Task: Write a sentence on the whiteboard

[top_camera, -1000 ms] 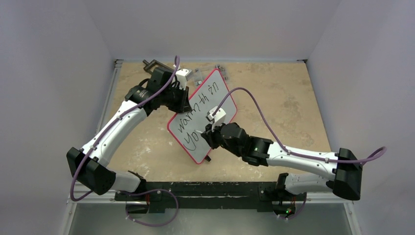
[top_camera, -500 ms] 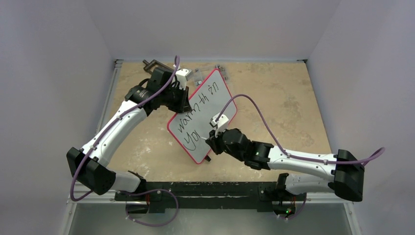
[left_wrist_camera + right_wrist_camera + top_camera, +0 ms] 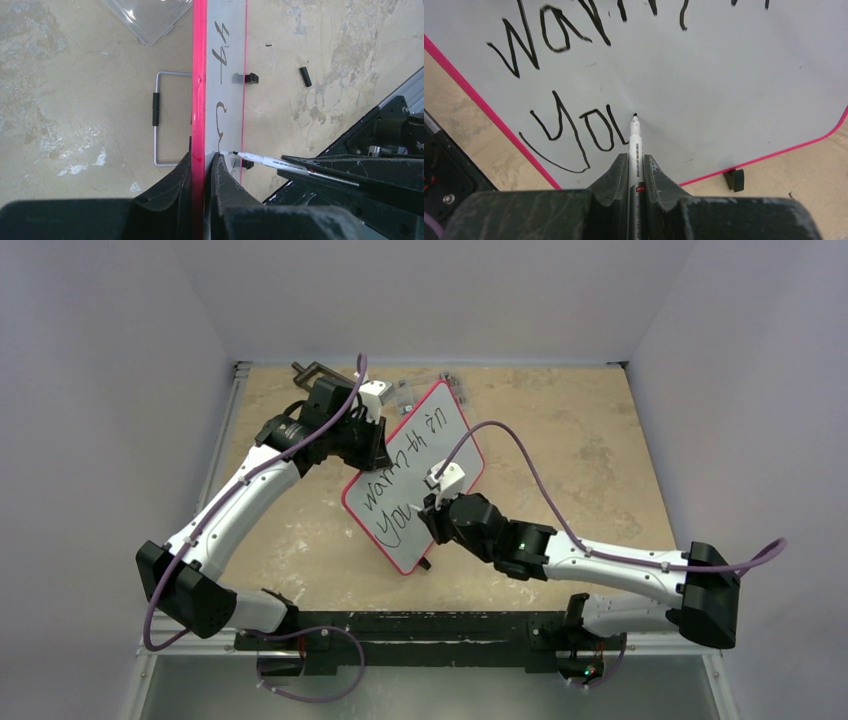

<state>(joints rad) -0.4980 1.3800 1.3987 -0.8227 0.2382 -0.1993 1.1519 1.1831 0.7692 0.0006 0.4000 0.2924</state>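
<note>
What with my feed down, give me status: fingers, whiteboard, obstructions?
Left fingers shut on whiteboard edge. Right fingers shut on marker, tip at board; sentence at "YO", next letter partial. Nothing blocking marker.

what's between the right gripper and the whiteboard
A white marker, clamped in the right gripper, its tip at the whiteboard; seen in the right wrist view.

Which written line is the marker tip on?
The lower line, reading "YO" plus a part-drawn letter; the marker tip sits at that letter's right, below the "warm" line.
</note>
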